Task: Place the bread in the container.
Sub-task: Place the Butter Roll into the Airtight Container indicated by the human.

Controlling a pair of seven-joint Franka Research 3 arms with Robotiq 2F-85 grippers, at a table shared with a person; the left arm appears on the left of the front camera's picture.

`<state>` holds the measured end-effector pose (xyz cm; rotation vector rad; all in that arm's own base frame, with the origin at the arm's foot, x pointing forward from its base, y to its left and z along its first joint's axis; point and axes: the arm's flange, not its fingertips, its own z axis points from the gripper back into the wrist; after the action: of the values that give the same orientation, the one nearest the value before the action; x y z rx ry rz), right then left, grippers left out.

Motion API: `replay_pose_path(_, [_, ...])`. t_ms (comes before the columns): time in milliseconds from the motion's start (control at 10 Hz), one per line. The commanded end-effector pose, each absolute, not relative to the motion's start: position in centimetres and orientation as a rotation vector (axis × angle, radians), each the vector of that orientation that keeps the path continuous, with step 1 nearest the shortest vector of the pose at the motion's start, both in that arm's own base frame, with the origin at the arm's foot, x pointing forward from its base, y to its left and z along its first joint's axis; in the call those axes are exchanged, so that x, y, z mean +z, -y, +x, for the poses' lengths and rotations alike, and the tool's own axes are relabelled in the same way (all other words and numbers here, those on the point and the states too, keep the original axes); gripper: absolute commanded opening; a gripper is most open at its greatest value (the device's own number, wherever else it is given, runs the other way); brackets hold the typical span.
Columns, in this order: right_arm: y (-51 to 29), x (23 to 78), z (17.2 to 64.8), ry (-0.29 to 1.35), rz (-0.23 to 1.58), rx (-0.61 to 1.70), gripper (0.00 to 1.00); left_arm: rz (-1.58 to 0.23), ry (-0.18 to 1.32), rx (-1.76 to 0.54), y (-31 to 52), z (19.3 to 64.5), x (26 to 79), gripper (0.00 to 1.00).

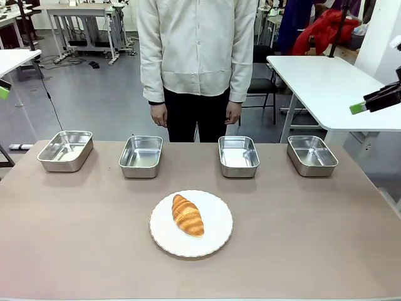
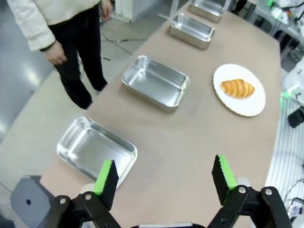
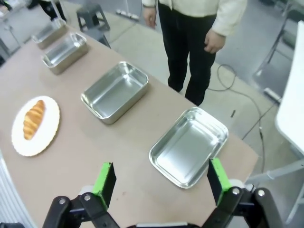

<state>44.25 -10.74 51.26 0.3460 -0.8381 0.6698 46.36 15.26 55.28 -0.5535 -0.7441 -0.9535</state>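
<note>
The bread [image 1: 188, 215] is a golden-brown croissant lying on a round white plate [image 1: 213, 241] at the table's near middle. Several identical steel pans stand empty in a row behind it; any could be the container [image 1: 141, 156], and I cannot tell which is meant. My left gripper [image 2: 165, 164] hovers open high over the table's left end, short of the leftmost pan [image 2: 95, 147]; the bread [image 2: 237, 88] lies far ahead of it. My right gripper [image 3: 160, 166] hangs open short of the rightmost pan [image 3: 190, 145], with the bread [image 3: 33, 118] far off to its left. Both hold nothing.
A person [image 1: 197, 56] stands at the far edge of the table with both hands hanging down. In the front view my left gripper [image 1: 4, 92] and right gripper [image 1: 360, 106] sit at the picture's edges, off the table. White tables stand behind.
</note>
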Motion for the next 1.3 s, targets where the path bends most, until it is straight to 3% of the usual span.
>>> replay_pose_path(0, [13.0,50.9,45.5,0.882,0.373,0.679,1.00,-0.562,0.815,-0.982,-16.1,46.9,55.8,1.00])
replay_pose_path(500, [15.2,51.4,45.7,0.919,0.390,0.636,1.00,-0.533,0.879,-0.955,-17.2,46.5,57.1,1.00])
replay_pose_path(1200, [15.5,51.4,45.2,0.887,0.383,0.594,1.00,-0.527,0.855,-0.931,-17.5,46.4,57.0,1.00])
